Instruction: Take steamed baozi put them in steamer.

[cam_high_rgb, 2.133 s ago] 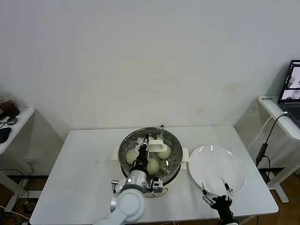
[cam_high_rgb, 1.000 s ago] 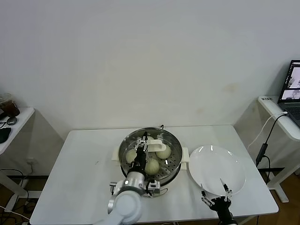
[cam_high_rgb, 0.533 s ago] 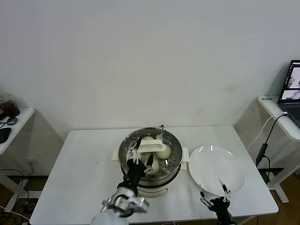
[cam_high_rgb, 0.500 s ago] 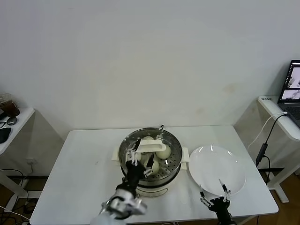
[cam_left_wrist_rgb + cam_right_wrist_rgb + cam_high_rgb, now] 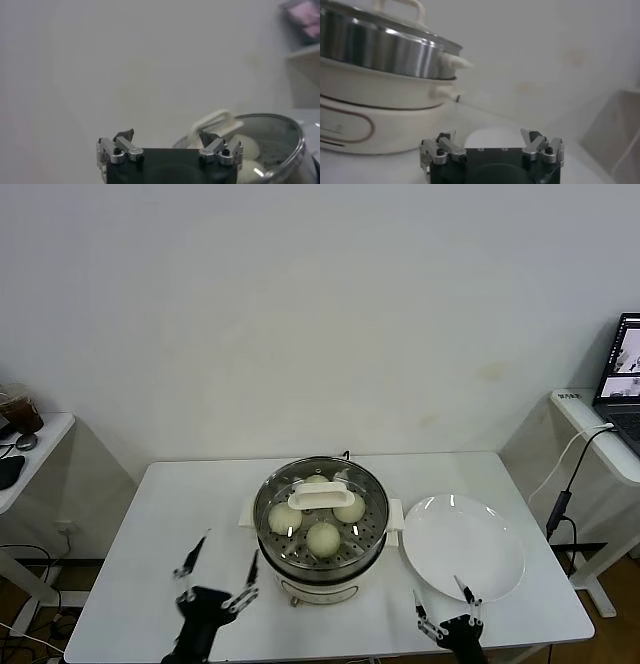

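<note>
The steamer [image 5: 320,569] stands mid-table with its glass lid on; the lid's white handle [image 5: 315,500] lies across the top. Several cream-white baozi [image 5: 323,537] sit on the perforated tray under the lid. My left gripper [image 5: 222,569] is open and empty, raised high over the table's front, left of the steamer. In the left wrist view the gripper [image 5: 165,137] faces the steamer [image 5: 287,150], with baozi [image 5: 245,145] showing through the lid. My right gripper [image 5: 440,596] is open and empty at the front edge by the plate. In the right wrist view the gripper [image 5: 490,141] has the steamer [image 5: 385,52] beside it.
An empty flat white plate [image 5: 465,544] lies right of the steamer. A side table [image 5: 25,449] with a cup stands far left. A desk with a laptop [image 5: 622,369] and hanging cable stands far right.
My left gripper has left the lid handle over the steamer and moved back to the table's front left, open. The lid stays on. My right gripper has moved slightly toward the front edge.
</note>
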